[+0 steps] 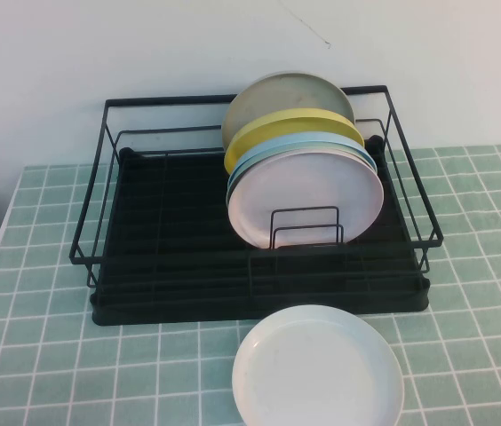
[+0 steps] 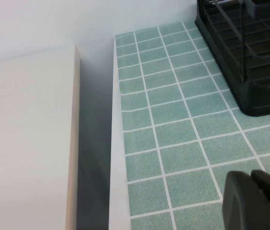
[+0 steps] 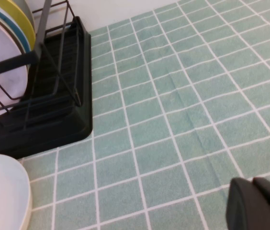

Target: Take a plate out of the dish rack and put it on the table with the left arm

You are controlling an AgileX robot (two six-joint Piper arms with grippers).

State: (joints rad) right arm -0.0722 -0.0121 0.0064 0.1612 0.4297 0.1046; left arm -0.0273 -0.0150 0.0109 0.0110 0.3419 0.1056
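Left tool (image 2: 257, 201) clenched, empty, low over worktop (image 2: 173, 120) nr dish rack (image 2: 250, 57); right tool (image 3: 259, 206) clenched, empty; pink plate (image 1: 304, 197) in rack

You've got the dish rack (image 1: 179, 240) at twelve o'clock on the table (image 1: 481, 266), plates stacked on edge in its right half, the plate (image 1: 308, 191) frontmost against the divider (image 1: 306, 228). At six o'clock, just before the rack, another plate (image 1: 318, 368) lies flat.
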